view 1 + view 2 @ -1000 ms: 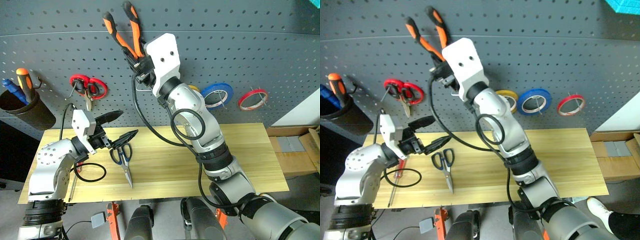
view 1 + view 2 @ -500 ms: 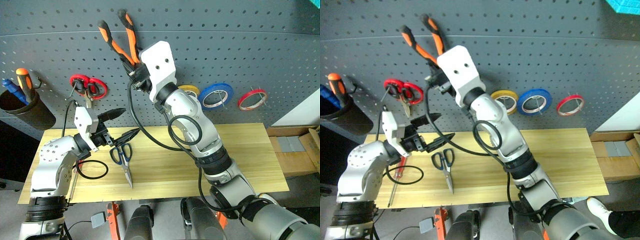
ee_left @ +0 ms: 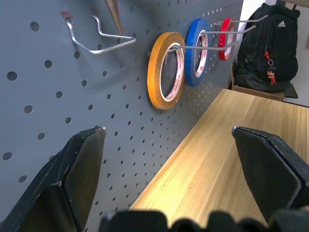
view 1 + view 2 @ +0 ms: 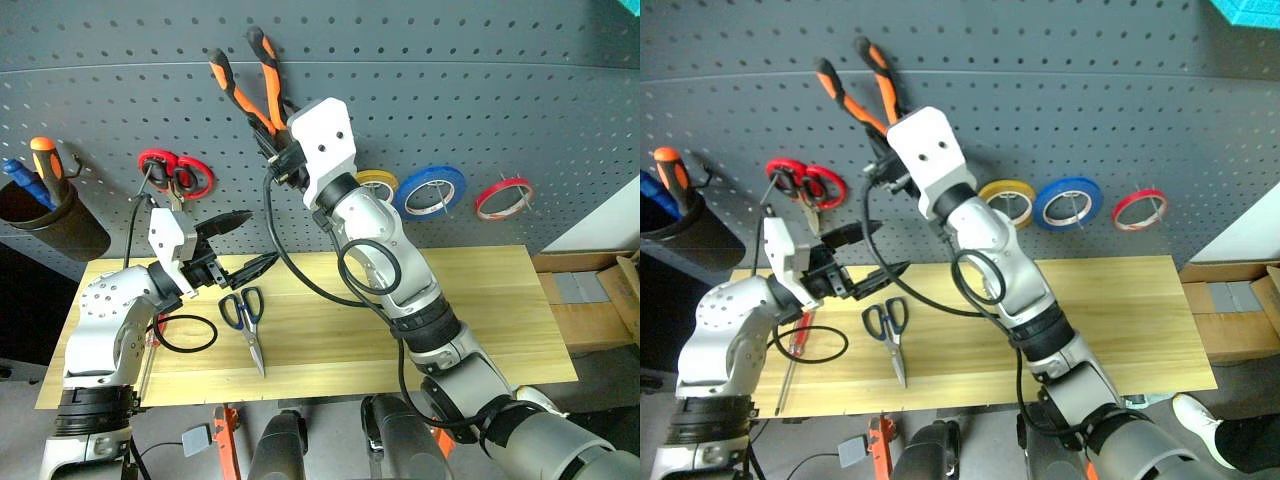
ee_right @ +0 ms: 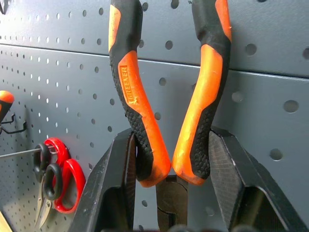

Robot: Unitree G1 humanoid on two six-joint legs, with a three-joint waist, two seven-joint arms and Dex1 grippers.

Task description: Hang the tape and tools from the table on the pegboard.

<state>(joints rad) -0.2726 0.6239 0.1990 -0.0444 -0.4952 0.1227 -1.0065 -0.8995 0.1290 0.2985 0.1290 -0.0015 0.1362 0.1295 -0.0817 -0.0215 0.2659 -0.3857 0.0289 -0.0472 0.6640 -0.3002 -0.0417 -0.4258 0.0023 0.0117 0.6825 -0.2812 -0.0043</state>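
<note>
Right hand (image 5: pixel 169 159): we hold it raised against the pegboard (image 4: pixel 520 90), clenched on the pliers (image 4: pixel 250 80); the orange-and-black handles stick up, spread in a V, between our two fingers (image 5: pixel 116 183).
Left hand (image 4: pixel 238 245): released, fingers spread wide, hovering over the left part of the table (image 4: pixel 480 310), just above the blue scissors (image 4: pixel 245 320).
Blue scissors: flat on the table, blades pointing to the near edge.
Screwdriver (image 4: pixel 795 350): on the table at far left, partly hidden by our left arm; its red handle shows.
Red tape (image 4: pixel 505 197): on a hook at the right of the pegboard, with a blue roll (image 4: pixel 432 190) and a yellow roll (image 4: pixel 1007 200) to its left.
Red scissors (image 4: pixel 175 175): hanging on the left of the pegboard.
Cup (image 4: pixel 55 220): dark, mounted at far left, tool handles inside.
</note>
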